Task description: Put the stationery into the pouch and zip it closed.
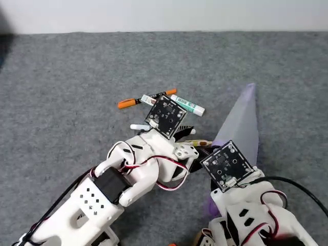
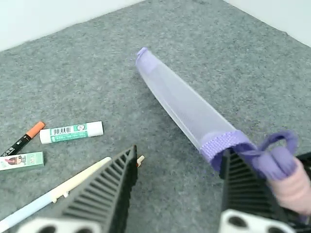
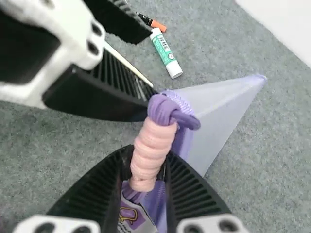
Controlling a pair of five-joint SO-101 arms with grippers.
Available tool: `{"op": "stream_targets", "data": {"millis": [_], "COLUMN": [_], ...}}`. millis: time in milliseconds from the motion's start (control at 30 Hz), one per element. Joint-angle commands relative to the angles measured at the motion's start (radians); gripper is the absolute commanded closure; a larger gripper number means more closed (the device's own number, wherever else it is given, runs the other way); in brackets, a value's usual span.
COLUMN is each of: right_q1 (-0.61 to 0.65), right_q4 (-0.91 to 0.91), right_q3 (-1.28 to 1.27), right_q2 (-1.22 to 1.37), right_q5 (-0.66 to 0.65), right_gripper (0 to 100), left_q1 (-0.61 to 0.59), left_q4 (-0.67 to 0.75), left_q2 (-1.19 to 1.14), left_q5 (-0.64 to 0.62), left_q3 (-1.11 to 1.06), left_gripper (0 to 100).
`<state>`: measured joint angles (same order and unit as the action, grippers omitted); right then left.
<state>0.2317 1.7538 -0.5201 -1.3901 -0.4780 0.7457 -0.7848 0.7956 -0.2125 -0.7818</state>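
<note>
The translucent lavender pouch (image 1: 241, 123) (image 2: 184, 102) (image 3: 218, 107) is held with its near end up off the grey carpet. Its woven purple end with a pink and purple zipper pull (image 3: 150, 141) (image 2: 284, 170) points toward the arms. My right gripper (image 3: 146, 160) is shut on that pull. My left gripper (image 2: 180, 155) is open, with one finger (image 2: 243, 189) right beside the pouch's purple end and the other finger (image 2: 114, 187) over a pale pen (image 2: 63, 189). A glue stick (image 2: 71, 132) (image 3: 165, 46) (image 1: 187, 105), an orange marker (image 2: 22, 141) (image 1: 133, 101) and a small green stick (image 2: 22, 160) lie loose beyond the left gripper.
Grey carpet (image 1: 77, 66) covers the table up to a white wall (image 1: 164, 15) at the back. Both arms (image 1: 148, 154) crowd the front middle, and the left arm's body hides part of the stationery in the high view.
</note>
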Motion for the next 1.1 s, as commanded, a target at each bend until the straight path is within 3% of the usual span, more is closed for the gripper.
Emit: {"op": "stream_targets", "data": {"millis": [0,467,633,767,1067], "right_q1": [0.001,0.096,0.093,0.093,0.091], "right_q4": [0.033,0.035,0.036,0.036,0.025], "right_q3": [0.021,0.021,0.023,0.035,0.066], "right_q2": [-0.005,-0.005,-0.005,-0.007,-0.002], "right_q5": [-0.012,-0.011,-0.011,-0.011,-0.008], "right_gripper": [99.1,99.1,99.1,99.1,99.1], "left_q1": [0.015,0.012,0.008,-0.052,-0.27], "left_q4": [0.026,0.169,0.172,0.173,0.078], "left_q2": [-0.002,-0.238,-0.305,-0.341,-0.342], "left_q5": [-0.005,-0.005,-0.005,0.005,0.037], "left_q3": [0.053,0.12,0.183,0.194,0.211], "left_gripper": [73,74,87,99,99]}}
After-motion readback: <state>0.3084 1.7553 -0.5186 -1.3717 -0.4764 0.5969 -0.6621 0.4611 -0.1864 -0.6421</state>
